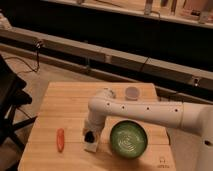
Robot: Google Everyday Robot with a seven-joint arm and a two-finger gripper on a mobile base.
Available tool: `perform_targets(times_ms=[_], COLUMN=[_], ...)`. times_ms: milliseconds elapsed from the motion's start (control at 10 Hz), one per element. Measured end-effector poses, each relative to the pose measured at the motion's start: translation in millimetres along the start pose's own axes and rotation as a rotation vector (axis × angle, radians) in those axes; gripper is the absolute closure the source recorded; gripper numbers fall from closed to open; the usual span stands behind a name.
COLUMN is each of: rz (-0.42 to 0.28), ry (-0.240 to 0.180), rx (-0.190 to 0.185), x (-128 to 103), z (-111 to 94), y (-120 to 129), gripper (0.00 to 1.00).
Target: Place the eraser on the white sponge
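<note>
My white arm reaches from the right across the wooden table (65,102), and its gripper (90,134) points down at the front middle. Directly under it lies the white sponge (90,145), a small off-white pad. A small black shape (90,136) sits at the gripper's tip, right on top of the sponge. It may be the eraser, but I cannot tell it apart from the gripper's dark tip. The gripper is touching or almost touching the sponge.
An orange carrot (60,140) lies left of the sponge. A green bowl (128,139) stands close on its right. A small round white cup (132,93) stands at the back. A black chair (10,107) is left of the table. The table runs on beyond the sponge.
</note>
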Motion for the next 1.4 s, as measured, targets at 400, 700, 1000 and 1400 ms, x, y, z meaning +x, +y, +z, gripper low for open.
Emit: perform_targets(times_ms=[400, 700, 1000, 1400], rz=[0.001, 0.003, 0.003, 0.008], ry=[0.005, 0.009, 0.012, 0.016], rx=[0.003, 0.006, 0.009, 0.012], x=[3.5, 5.7, 7.0, 8.3], z=[1.9, 3.2, 4.6, 6.2], y=[1.9, 3.2, 3.2, 5.1], gripper=[0.66, 0.52, 0.29, 0.53])
